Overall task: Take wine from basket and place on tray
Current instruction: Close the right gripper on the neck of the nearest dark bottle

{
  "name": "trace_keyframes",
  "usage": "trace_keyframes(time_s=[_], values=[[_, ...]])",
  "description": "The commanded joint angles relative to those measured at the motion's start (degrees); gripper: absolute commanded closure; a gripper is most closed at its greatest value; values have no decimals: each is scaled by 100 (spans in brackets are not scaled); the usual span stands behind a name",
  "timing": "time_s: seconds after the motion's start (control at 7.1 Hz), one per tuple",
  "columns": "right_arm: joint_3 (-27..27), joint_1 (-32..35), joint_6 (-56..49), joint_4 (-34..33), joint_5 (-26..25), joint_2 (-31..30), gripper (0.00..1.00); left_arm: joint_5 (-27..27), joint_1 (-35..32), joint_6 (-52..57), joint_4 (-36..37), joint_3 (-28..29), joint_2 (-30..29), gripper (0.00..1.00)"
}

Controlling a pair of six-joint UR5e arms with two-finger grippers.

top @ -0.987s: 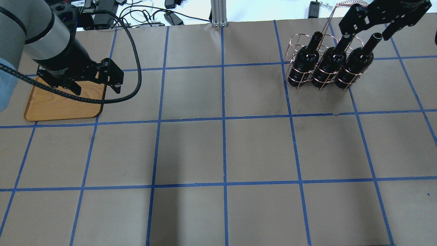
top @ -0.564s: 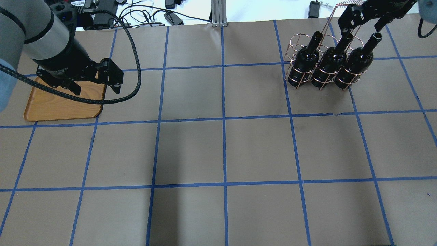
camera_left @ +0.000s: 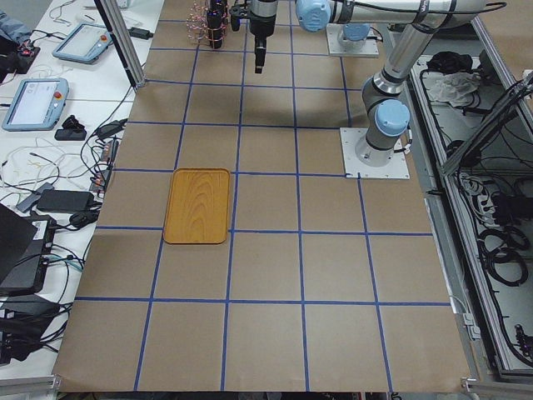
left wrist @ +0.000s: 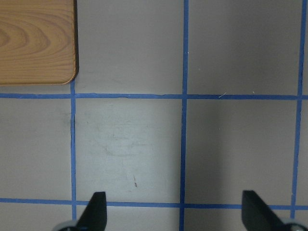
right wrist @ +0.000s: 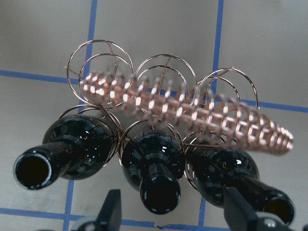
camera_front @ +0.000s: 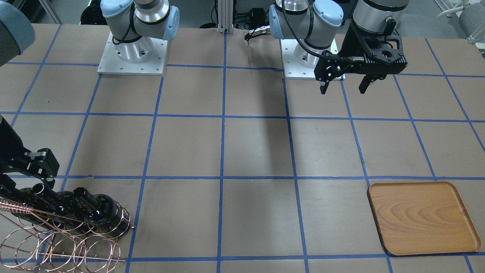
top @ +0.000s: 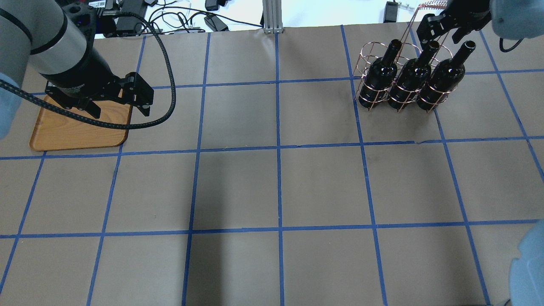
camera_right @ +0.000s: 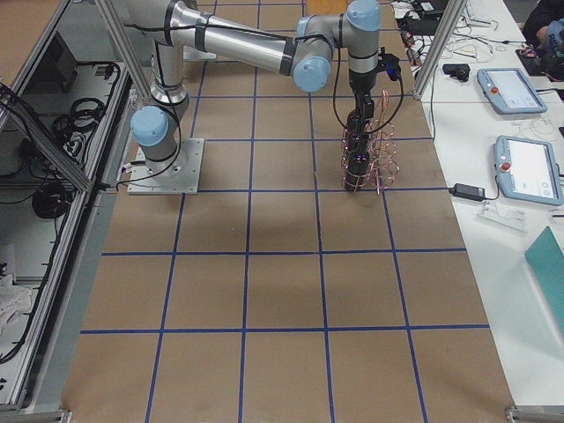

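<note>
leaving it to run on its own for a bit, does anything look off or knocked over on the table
Nothing stands out. The three wine bottles stand in one row of the basket; its other row of rings is empty. The tray lies flat and bare. No spill or damage shows.

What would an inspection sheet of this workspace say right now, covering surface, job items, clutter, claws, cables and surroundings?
surface: brown paper table with blue tape grid.
job's things: three wine bottles upright in the basket; tray empty.
clutter: nothing seen.
claws: left claw open, above table near the tray; right claw open over the middle bottle, not gripping.
cables: black cable loops off the left arm.
surroundings: pendants and loose wires on the side bench.
</note>
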Motion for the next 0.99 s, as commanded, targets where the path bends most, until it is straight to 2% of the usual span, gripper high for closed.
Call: trace_keyframes(time_s=[0.0,0.42,0.85], values=[[35,1,11,-48,9,133,40,-9,0,-6,0,0,6,0],[35,1,28,-48,9,177,40,0,0,-6,0,0,6,0],[27,1,55,-136,238,186,40,-9,0,-6,0,0,6,0]])
